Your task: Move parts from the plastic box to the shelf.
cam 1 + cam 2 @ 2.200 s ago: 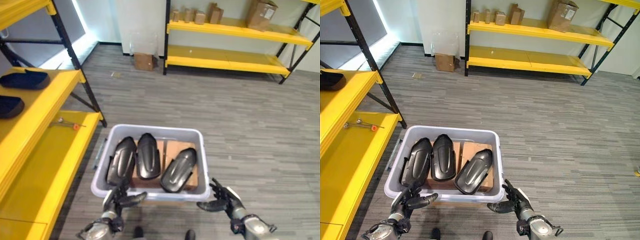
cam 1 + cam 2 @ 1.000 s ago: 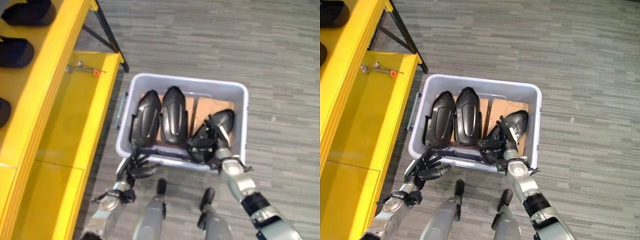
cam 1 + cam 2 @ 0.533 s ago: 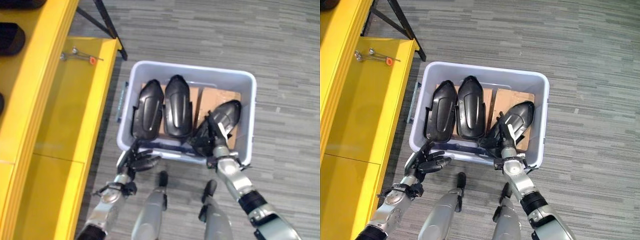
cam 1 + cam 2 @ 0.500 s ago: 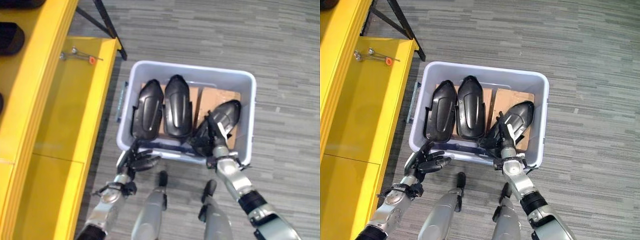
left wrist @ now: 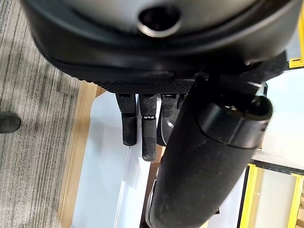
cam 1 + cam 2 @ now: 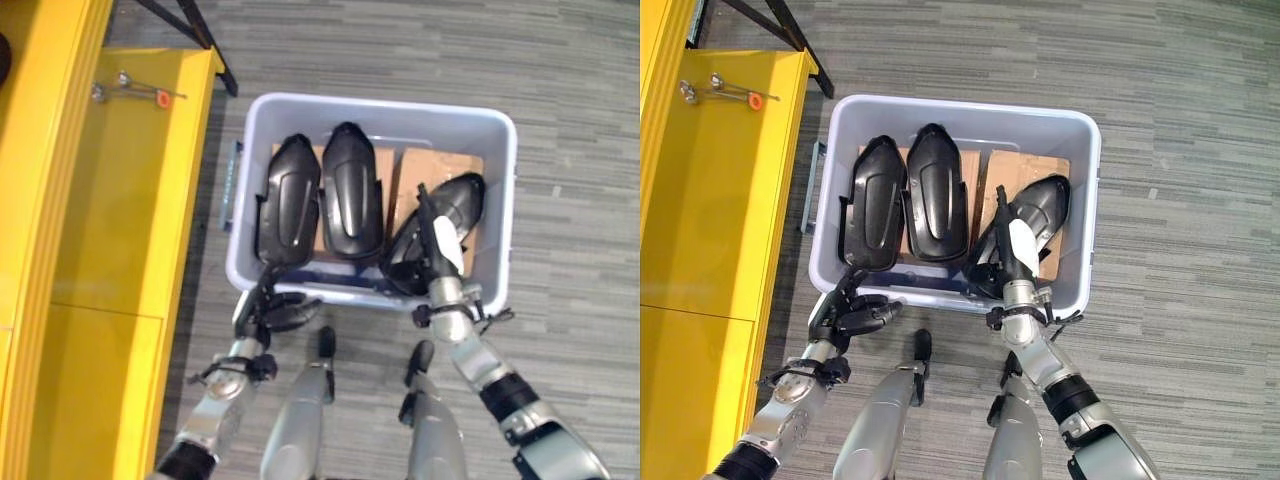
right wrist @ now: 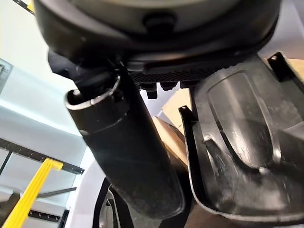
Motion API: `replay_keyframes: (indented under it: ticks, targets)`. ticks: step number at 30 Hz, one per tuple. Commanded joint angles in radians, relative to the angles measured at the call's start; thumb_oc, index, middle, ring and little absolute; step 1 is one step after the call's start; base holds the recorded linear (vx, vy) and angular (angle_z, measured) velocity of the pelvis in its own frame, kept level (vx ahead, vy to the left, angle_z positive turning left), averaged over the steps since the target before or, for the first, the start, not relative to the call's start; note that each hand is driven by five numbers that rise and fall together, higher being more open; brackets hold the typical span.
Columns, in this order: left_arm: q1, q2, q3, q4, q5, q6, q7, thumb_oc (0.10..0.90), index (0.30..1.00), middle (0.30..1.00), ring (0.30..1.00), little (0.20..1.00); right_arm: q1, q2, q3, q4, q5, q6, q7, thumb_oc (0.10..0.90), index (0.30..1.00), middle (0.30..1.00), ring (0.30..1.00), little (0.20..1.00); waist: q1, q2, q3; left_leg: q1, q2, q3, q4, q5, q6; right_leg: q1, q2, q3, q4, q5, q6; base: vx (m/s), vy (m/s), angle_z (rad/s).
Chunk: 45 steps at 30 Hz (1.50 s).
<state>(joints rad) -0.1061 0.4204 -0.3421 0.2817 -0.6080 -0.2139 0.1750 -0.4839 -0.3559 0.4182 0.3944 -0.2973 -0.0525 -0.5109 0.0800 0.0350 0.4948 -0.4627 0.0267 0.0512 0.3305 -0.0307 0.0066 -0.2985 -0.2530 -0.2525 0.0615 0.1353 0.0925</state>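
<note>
A grey plastic box (image 6: 1085,210) sits on a brown stand with a yellow shelf (image 6: 710,200) at its 9 o'clock. Three black parts lie inside. The right hand (image 6: 1012,255) rests on the part at 3 o'clock (image 6: 1045,210), fingers hidden, grip unclear. The left hand (image 6: 845,315), fingers loosely spread, is by the box's 7 o'clock corner.

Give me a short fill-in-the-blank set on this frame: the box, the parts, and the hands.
The grey plastic box holds ____ black parts.
The right hand rests on the part nearest the box's ____ side.
The left hand is at the box's ____ rim.
A small tool lies on the ____ shelf.

Missing words: three; right; near; yellow
</note>
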Motion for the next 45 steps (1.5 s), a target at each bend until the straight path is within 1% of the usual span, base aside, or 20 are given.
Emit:
replay_keyframes:
  ticks: [1,8,12,13,20,25,28,35,40,41,42,43,45]
  targets:
    - [0.019,0.008,-0.042,-0.060,0.049,-0.030,0.029,0.900,1.000,1.000,1.000,1.000,-0.043,-0.016,0.008,-0.118,-0.105,-0.030,-0.074,0.900,1.000,1.000,1.000,1.000,-0.013,0.009,-0.056,0.044,0.018,0.032,-0.021,-0.027,-0.020,0.000,-0.072,0.042,0.106,-0.076,0.068,0.00,0.000,0.00]
    - [0.017,0.001,-0.044,-0.058,0.044,-0.033,0.044,0.900,1.000,1.000,1.000,1.000,-0.030,0.008,0.036,-0.103,-0.055,-0.044,-0.059,0.900,1.000,1.000,1.000,1.000,-0.017,0.012,-0.053,0.032,0.015,0.042,-0.011,-0.032,-0.015,-0.014,-0.076,0.053,0.108,-0.074,0.070,0.00,0.000,0.00]
    - [0.013,-0.001,-0.052,-0.056,0.038,-0.038,0.048,0.900,1.000,1.000,1.000,1.000,-0.039,0.026,0.058,-0.052,-0.045,-0.040,-0.063,0.900,1.000,1.000,1.000,1.000,-0.018,0.017,-0.050,0.026,0.010,0.044,-0.008,-0.034,-0.013,-0.020,-0.079,0.059,0.107,-0.071,0.071,0.00,0.012,-0.02]
    - [0.007,-0.001,-0.055,-0.061,0.039,-0.039,0.051,0.900,1.000,1.000,1.000,1.000,-0.046,0.037,0.063,-0.026,-0.038,-0.036,-0.065,0.900,1.000,1.000,1.000,1.000,-0.018,0.022,-0.049,0.021,0.008,0.046,-0.004,-0.035,-0.013,-0.027,-0.081,0.061,0.108,-0.071,0.071,0.00,0.027,-0.06]
    - [-0.002,-0.006,-0.067,-0.055,0.036,-0.040,0.059,0.900,1.000,1.000,1.000,1.000,-0.049,0.063,0.071,0.051,0.010,-0.036,-0.074,0.900,1.000,1.000,1.000,1.000,-0.022,0.037,-0.042,0.009,0.003,0.055,0.003,-0.038,-0.009,-0.042,-0.085,0.070,0.110,-0.066,0.071,0.00,0.010,-0.05]
    - [-0.002,-0.004,-0.071,-0.056,0.032,-0.044,0.059,0.900,1.000,1.000,1.000,1.000,-0.053,0.072,0.068,0.097,0.020,-0.034,-0.084,0.900,1.000,1.000,1.000,1.000,-0.021,0.047,-0.040,0.004,0.000,0.060,0.005,-0.039,-0.009,-0.051,-0.088,0.076,0.114,-0.065,0.072,0.00,0.008,-0.04]
    - [-0.006,-0.007,-0.076,-0.059,0.030,-0.044,0.062,0.900,1.000,1.000,1.000,1.000,-0.052,0.073,0.056,0.119,0.012,-0.024,-0.112,0.900,1.000,1.000,1.000,1.000,-0.025,0.055,-0.040,-0.002,-0.002,0.061,0.006,-0.039,-0.008,-0.059,-0.089,0.081,0.116,-0.066,0.072,0.00,0.010,-0.09]
    - [-0.015,-0.007,-0.087,-0.057,0.038,-0.052,0.065,0.900,1.000,1.000,1.000,1.000,-0.064,0.055,0.022,0.161,-0.067,0.009,-0.190,0.900,1.000,1.000,1.000,1.000,-0.031,0.071,-0.033,-0.012,-0.004,0.065,0.011,-0.040,-0.009,-0.078,-0.090,0.092,0.128,-0.069,0.072,0.00,0.001,0.00]
    - [-0.023,-0.009,-0.102,-0.059,0.023,-0.053,0.059,0.900,1.000,1.000,1.000,1.000,-0.078,0.061,0.010,0.215,-0.035,0.013,-0.205,0.900,1.000,1.000,1.000,1.000,-0.033,0.085,-0.032,-0.023,-0.005,0.069,0.011,-0.038,-0.009,-0.097,-0.091,0.103,0.134,-0.069,0.072,0.00,0.002,-0.03]
    - [-0.024,-0.011,-0.106,-0.059,0.017,-0.053,0.060,0.900,1.000,1.000,1.000,1.000,-0.086,0.068,0.007,0.240,-0.026,0.017,-0.214,0.900,1.000,1.000,1.000,1.000,-0.032,0.093,-0.031,-0.025,-0.006,0.070,0.011,-0.038,-0.009,-0.103,-0.091,0.105,0.137,-0.069,0.072,0.00,0.003,-0.06]
    - [-0.024,-0.011,-0.106,-0.059,0.017,-0.053,0.060,0.900,1.000,1.000,1.000,1.000,-0.086,0.068,0.007,0.241,-0.026,0.017,-0.214,0.900,1.000,1.000,1.000,1.000,-0.032,0.093,-0.031,-0.025,-0.006,0.070,0.011,-0.038,-0.009,-0.103,-0.091,0.105,0.137,-0.069,0.072,0.01,0.010,-0.09]
    - [-0.027,-0.013,-0.112,-0.059,0.015,-0.051,0.059,0.900,1.000,1.000,1.000,1.000,-0.098,0.079,0.007,0.272,-0.017,0.020,-0.223,0.900,1.000,1.000,1.000,1.000,-0.033,0.101,-0.029,-0.027,-0.007,0.072,0.009,-0.037,-0.009,-0.110,-0.091,0.110,0.140,-0.071,0.071,0.00,0.008,-0.08]
    - [-0.031,-0.015,-0.115,-0.059,0.013,-0.050,0.060,0.900,1.000,1.000,1.000,1.000,-0.106,0.086,0.005,0.301,-0.006,0.022,-0.234,0.900,1.000,1.000,1.000,1.000,-0.032,0.108,-0.027,-0.030,-0.007,0.074,0.009,-0.036,-0.009,-0.115,-0.091,0.112,0.142,-0.072,0.070,0.00,0.003,-0.03]
